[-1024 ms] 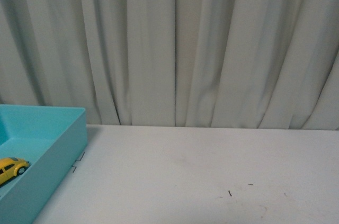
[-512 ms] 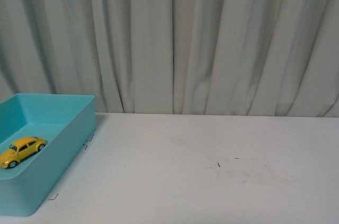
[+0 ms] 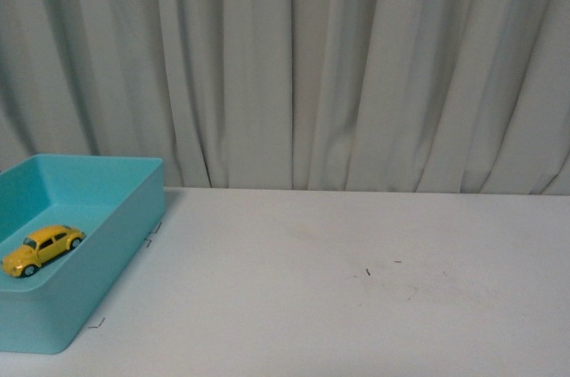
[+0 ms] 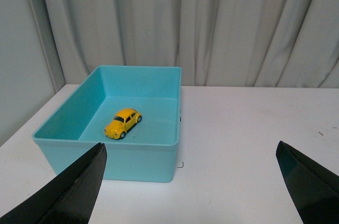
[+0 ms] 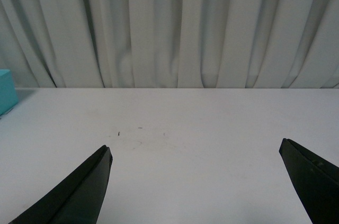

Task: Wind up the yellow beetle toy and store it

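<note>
My left gripper (image 4: 190,181) hangs spread wide and empty, and ahead of it, well apart, the small glossy yellow beetle toy car (image 4: 123,122) sits on its black wheels on the floor of the smooth, rectangular turquoise plastic bin (image 4: 106,162). My right gripper (image 5: 196,181) is likewise parted, holding nothing, over the matte white tabletop (image 5: 212,123). Storing looks done to me; whether winding happened, I cannot tell. Pleated pale curtains (image 3: 356,65) hang behind.
</note>
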Robot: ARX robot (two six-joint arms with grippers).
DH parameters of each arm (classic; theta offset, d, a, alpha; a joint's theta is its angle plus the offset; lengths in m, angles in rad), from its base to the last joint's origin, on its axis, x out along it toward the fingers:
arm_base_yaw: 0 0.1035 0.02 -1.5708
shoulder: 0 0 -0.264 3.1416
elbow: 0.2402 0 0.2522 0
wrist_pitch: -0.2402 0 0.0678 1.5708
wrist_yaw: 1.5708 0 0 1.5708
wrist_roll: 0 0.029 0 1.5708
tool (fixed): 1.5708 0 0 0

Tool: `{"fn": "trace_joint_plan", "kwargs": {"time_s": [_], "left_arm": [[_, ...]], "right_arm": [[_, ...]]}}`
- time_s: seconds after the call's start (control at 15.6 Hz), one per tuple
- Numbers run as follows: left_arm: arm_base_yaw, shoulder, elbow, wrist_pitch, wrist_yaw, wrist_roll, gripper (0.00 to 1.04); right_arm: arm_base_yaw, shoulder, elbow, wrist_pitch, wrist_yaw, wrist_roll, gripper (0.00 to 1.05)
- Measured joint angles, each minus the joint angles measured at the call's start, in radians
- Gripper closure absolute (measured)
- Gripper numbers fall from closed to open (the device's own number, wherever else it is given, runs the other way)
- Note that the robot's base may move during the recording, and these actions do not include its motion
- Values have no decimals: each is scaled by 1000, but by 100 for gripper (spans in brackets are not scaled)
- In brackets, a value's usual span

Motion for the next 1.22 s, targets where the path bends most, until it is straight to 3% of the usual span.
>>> {"fn": "trace_joint_plan", "kwargs": {"time_s": [1.22], "left_arm": [[0, 0, 0, 0, 1, -1, 7]], "right_arm": [[0, 0, 0, 0, 0, 0, 7]]}}
